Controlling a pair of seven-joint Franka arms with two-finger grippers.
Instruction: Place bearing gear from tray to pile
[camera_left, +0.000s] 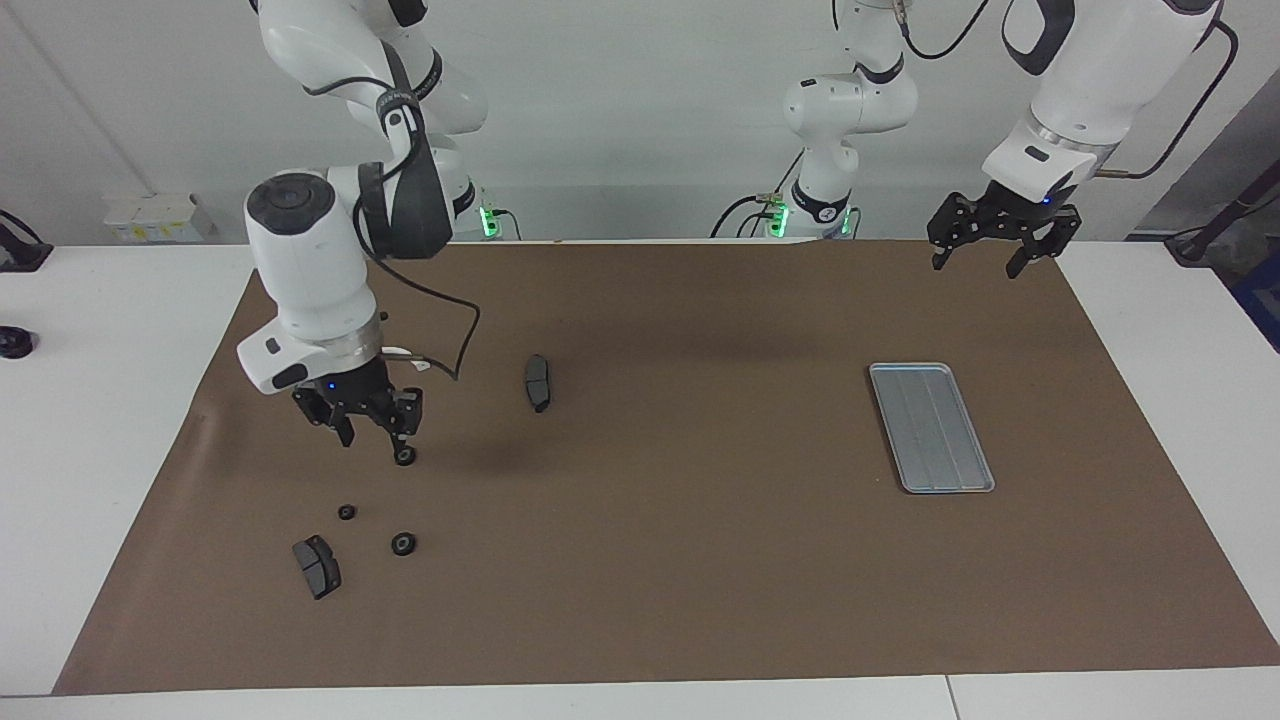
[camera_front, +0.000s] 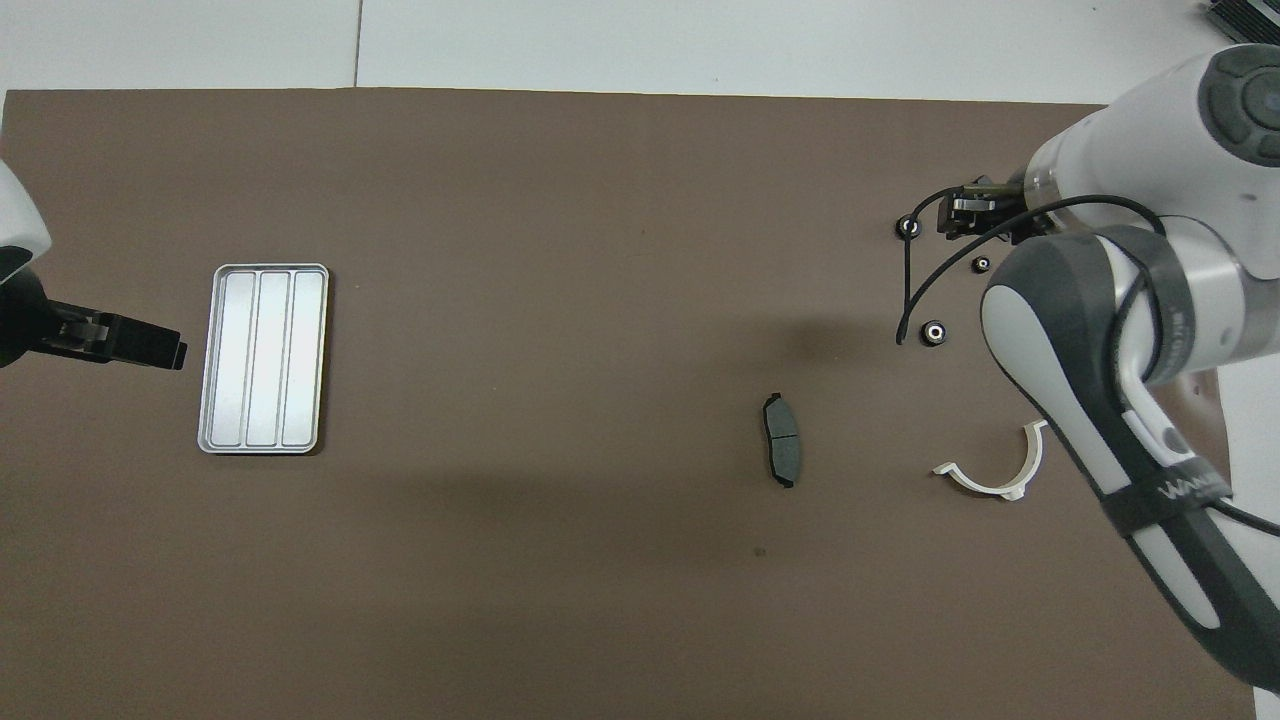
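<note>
Bearing gear is laid on the worktop within the pile, beside a brake pad, well apart from the tray; the right pincer is held above with fingers apart, and the left pincer is parked, likewise spread.

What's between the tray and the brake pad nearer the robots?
Nothing: only bare brown mat runs from the tray to that brake pad. The overhead view shows it best; the facing view agrees.

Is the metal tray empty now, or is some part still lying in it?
Empty. The tray shows only its bare ridged floor in both views; the small black gears lie on the brown mat.
</note>
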